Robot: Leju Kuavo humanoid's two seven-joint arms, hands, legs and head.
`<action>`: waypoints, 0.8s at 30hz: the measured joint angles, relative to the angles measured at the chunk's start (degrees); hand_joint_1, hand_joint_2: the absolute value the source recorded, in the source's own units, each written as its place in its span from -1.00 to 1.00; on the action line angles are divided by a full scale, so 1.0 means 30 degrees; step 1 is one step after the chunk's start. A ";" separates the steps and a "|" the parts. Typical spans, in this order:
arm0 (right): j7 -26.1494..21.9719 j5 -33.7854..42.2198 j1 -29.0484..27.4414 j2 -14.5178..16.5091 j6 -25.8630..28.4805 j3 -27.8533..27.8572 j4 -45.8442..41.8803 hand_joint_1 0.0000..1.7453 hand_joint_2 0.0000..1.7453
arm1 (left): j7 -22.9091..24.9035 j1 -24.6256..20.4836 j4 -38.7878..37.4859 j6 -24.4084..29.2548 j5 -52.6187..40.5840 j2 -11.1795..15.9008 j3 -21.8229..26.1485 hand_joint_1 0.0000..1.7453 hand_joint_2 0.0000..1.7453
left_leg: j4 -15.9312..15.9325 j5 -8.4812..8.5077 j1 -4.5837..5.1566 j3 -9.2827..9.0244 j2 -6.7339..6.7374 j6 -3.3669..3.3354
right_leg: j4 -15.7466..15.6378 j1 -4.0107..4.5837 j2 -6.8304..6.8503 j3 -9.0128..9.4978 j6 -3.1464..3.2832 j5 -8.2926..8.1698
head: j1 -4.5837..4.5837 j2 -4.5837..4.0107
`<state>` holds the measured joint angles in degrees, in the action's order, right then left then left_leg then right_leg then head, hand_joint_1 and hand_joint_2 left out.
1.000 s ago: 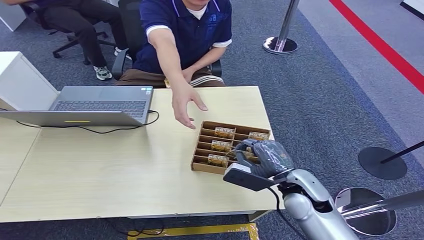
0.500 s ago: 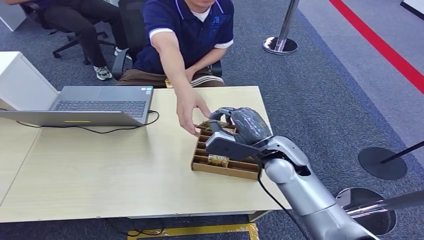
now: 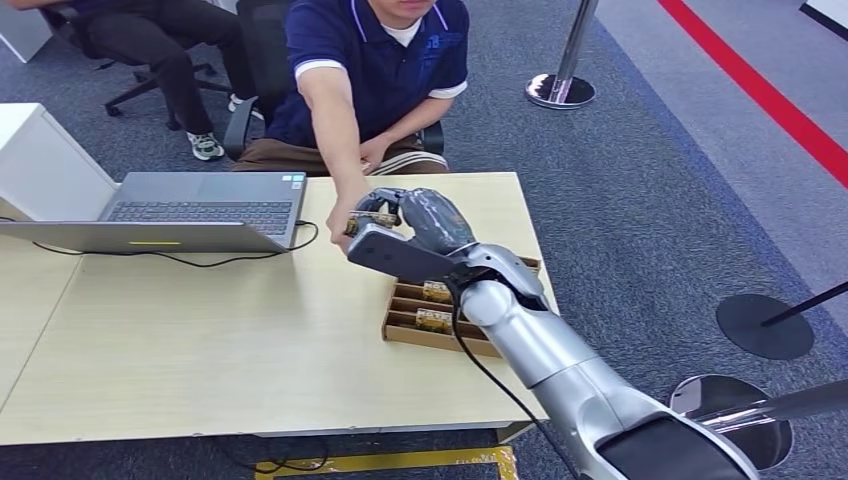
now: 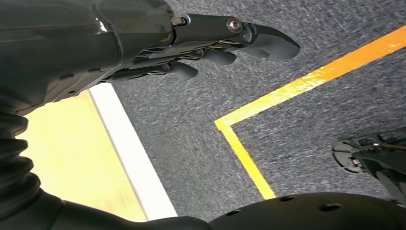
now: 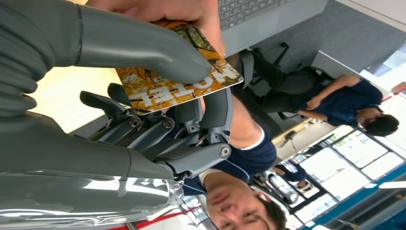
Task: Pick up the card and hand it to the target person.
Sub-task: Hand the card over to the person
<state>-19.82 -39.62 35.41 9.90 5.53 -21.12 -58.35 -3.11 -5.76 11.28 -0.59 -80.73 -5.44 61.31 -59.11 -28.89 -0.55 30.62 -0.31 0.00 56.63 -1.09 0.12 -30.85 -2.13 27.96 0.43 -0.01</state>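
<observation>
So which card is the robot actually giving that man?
On the wooden table, beyond the cardboard tray of cards, the right hand pinches the card. It is orange, printed HOTEL, raised at the person's hand, unlike those still slotted.

The card (image 5: 177, 76) pinched in the right robot hand (image 5: 143, 96) reads "HOTEL" in white letters.

One laptop (image 3: 200, 205); one card tray (image 3: 440, 325); three stanchion bases (image 3: 561, 90).

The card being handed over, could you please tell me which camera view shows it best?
The right wrist view: the card sits close up, print readable, pinched in the right robot hand. In the head view it is a small sliver at the person's hand. The left wrist view faces the floor.
</observation>
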 joint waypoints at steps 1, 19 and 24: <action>-0.0009 -0.0002 0.0096 0.0108 0.0042 -0.0007 0.0303 0.90 1.00 | 0.0020 0.0000 0.0000 -0.0002 0.0002 0.0000 0.0000 -1.00 1.00 | 0.0000 0.0000 0.0000 0.0000 0.0000 0.0000 | 0.0000 0.0000 -0.0001 0.0000 0.0001 -0.0001 | -0.0002 -0.0002; -0.0064 -0.0140 0.0648 0.0619 0.0242 -0.0184 0.2175 -1.00 1.00 | -0.0102 0.0004 0.0000 -0.0286 -0.0026 0.0000 0.0000 -1.00 -1.00 | 0.0000 0.0001 0.0000 0.0003 -0.0002 0.0001 | -0.0002 0.0000 0.0001 -0.0001 0.0002 -0.0002 | -0.0002 0.0000; 0.0126 -0.0362 0.0646 0.0616 0.0393 -0.0193 0.2219 -1.00 1.00 | -0.0062 0.0003 0.0000 -0.0107 -0.0026 0.0000 0.0000 -1.00 -1.00 | -0.0001 0.0001 0.0000 0.0001 -0.0002 0.0002 | -0.0002 0.0000 0.0001 -0.0002 0.0002 -0.0002 | -0.0002 0.0002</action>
<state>-19.45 -40.71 37.35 11.75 6.71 -21.70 -51.70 -3.29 -5.75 11.28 -0.91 -80.81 -5.44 61.31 -59.12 -28.89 -0.55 30.62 -0.32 0.01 56.63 -1.09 0.12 -30.86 -2.13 27.95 0.43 -0.01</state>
